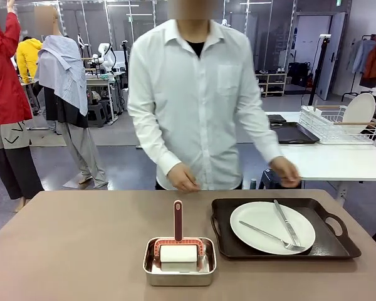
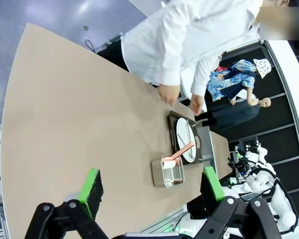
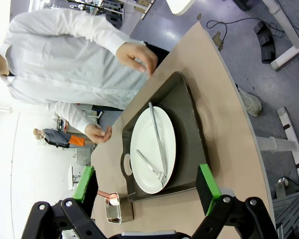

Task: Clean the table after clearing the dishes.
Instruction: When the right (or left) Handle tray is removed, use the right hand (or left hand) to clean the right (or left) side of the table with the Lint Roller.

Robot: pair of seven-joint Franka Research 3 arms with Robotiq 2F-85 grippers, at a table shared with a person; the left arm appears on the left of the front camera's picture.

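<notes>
The large matte taupe-brown tabletop (image 1: 69, 251) is stretching across the whole front view. On its right half a dark brown rectangular handled tray (image 1: 331, 243) is lying flat, and a round white dinner plate (image 1: 263, 219) is sitting in the middle of it. A silver fork (image 1: 269, 236) and a silver knife (image 1: 287, 222) are resting on the plate, converging toward its near right side. Just left of the tray, by the table's near edge, a small steel rectangular pan (image 1: 178, 279) is holding a cleaning roller with a white roll (image 1: 178, 254). The roller's dark red handle (image 1: 178, 219) is pointing toward the far side, past the pan's far rim.

A person in a white long-sleeved shirt (image 1: 194, 94) is standing at the far side. One hand (image 1: 183, 179) is hanging at the table's far edge near the middle, and the other hand (image 1: 285, 170) is reaching out to the right, beyond the tray's far edge.

Farther back on the right, a smaller white table (image 1: 338, 163) is carrying a white wire rack (image 1: 329, 128) with a white plate (image 1: 359, 110) standing in it. A second dark tray (image 1: 294, 133) is lying just left of the rack.

The left gripper (image 2: 152, 183) is hovering high over the table, its green-padded fingers (image 2: 92, 184) standing wide apart with nothing between them. The right gripper (image 3: 145, 181) is hovering short of the tray and plate, its fingers (image 3: 207, 181) likewise spread wide and holding nothing.
</notes>
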